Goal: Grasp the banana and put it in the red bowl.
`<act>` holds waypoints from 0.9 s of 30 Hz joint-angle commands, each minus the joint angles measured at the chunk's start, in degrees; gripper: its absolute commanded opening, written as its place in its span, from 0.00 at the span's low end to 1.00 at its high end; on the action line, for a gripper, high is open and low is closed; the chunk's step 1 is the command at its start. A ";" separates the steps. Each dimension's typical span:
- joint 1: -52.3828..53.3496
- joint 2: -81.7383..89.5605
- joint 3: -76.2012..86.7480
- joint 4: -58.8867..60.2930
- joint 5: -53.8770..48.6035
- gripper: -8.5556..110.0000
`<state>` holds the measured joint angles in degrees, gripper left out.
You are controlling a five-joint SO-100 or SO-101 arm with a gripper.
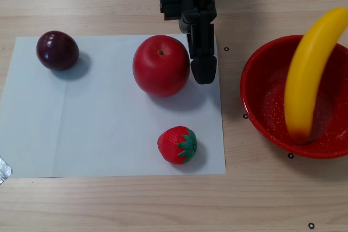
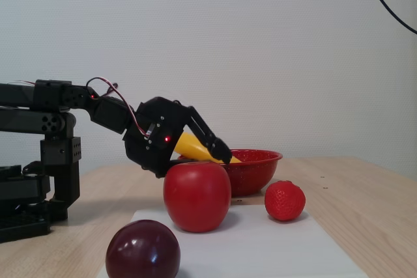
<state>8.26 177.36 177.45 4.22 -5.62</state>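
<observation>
**Q:** Where does the long, curved, glossy yellow plastic banana (image 1: 308,74) lie, and why so?

**A:** In the other view it sits at the right of the frame, inside the wide, round, glossy red bowl with white speckles (image 1: 255,101). Its dark tip rests on the bowl's floor; its upper end leans out over the far rim at the upper right. I judge that it is longer than the bowl is wide, so it props against the rim rather than lying flat.

**Q:** And your hand?

**A:** My black hand (image 1: 203,74) is at upper centre in the other view, just right of the round red apple (image 1: 161,64), over the edge of the white paper sheet (image 1: 109,134). It holds nothing. Only one finger shows clearly there; in the fixed view the apple hides the lower finger, so I cannot tell how far the fingers stand apart.

**Q:** Does it touch the banana?

**A:** No: the other view shows bare wooden desk (image 1: 234,199) between hand and bowl. I judge the placing done.
</observation>
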 commanded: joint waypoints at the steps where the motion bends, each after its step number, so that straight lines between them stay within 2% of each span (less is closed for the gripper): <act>1: -0.88 4.66 0.26 -0.62 -0.70 0.07; 13: -1.05 10.46 0.35 27.51 -5.45 0.07; 25: -1.58 10.46 0.35 46.41 -0.62 0.07; 27: -1.58 10.46 0.35 46.49 -1.05 0.07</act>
<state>7.38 188.26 177.54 49.66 -7.03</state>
